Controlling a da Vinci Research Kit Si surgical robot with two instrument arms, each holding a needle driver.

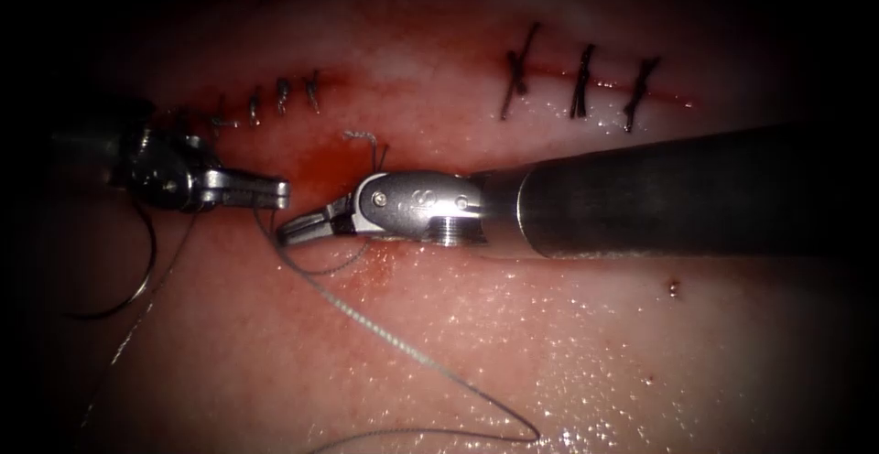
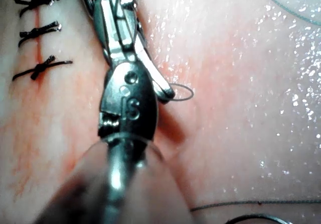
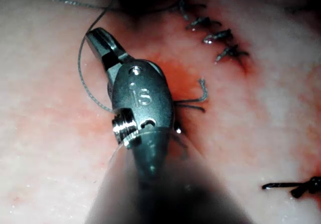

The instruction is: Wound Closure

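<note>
Right end effector (image 3: 100, 45) stamped "S", thread (image 1: 403, 344)

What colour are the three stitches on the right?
Black stitches, clearest in the endoscope view.

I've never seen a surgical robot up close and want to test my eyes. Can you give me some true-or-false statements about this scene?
1. Three dark thread stitches cross the cut on the right side. True.
2. The right arm's silver metal tool holds the curved needle. False: the thin, dark curved needle is at the far left, below the left arm's metal tool.
3. Red fluid stains the pale pork tissue near the two tool tips. True.
4. The cut has no stitches on its left side. False: a row of small dark stitches sits there.
5. A thin grey thread trails across the tissue below the right tool. True.
</note>
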